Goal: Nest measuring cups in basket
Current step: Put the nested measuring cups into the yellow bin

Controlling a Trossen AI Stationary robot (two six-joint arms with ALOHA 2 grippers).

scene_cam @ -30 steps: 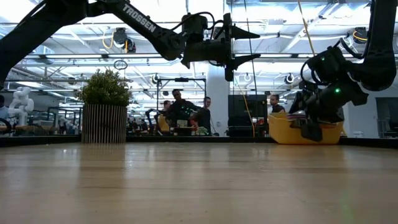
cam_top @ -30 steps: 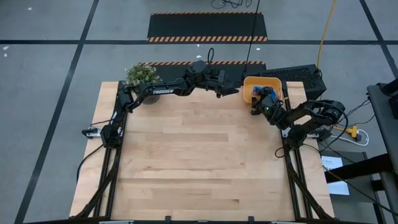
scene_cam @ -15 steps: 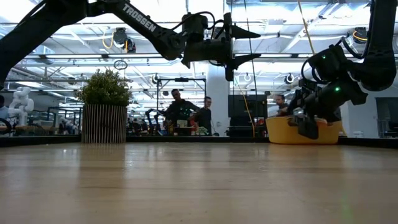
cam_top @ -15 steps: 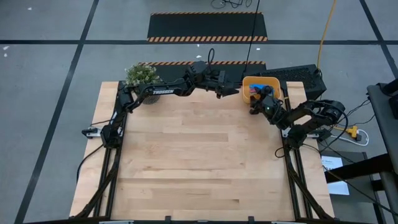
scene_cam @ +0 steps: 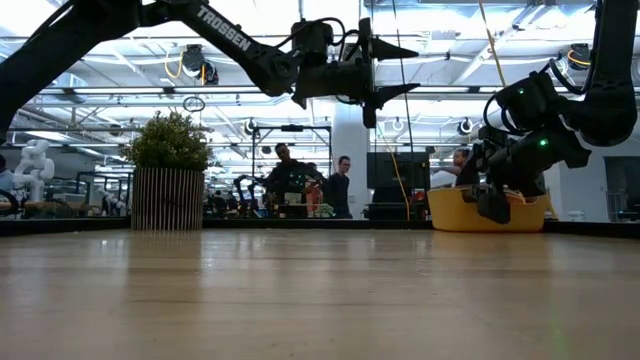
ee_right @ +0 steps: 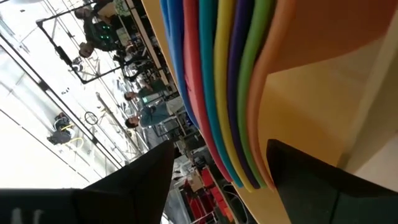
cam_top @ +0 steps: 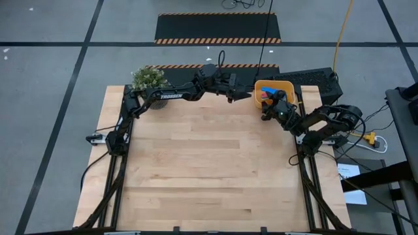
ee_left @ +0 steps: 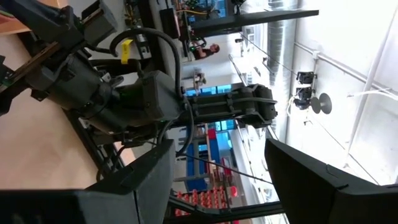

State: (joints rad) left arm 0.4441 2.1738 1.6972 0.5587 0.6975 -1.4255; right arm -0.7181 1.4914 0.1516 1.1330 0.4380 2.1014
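The yellow-orange basket stands at the table's far right. The nested measuring cups lie in it at its left end. In the right wrist view their flat handles show as a close stack of blue, red, teal, yellow, dark blue, green and orange, next to the basket's wall. My right gripper is open at the basket's near left corner, a finger either side of the handle stack. My left gripper hangs open and level, high above the table left of the basket, with nothing between its fingers. My right gripper has its open fingers on either side of the free ends of the stacked handles. Whether a finger touches the stack or the basket's wall cannot be told. It comes at them nearly level, from the table's near side.
A potted green plant stands at the table's far left corner. A dark box sits just beyond the basket, off the table. People stand in the room behind. Bare wood fills the middle and near part of the table.
My right gripper has turned a little at the wrist while staying beside the basket's near left corner. Its fingers stand as wide apart as before.
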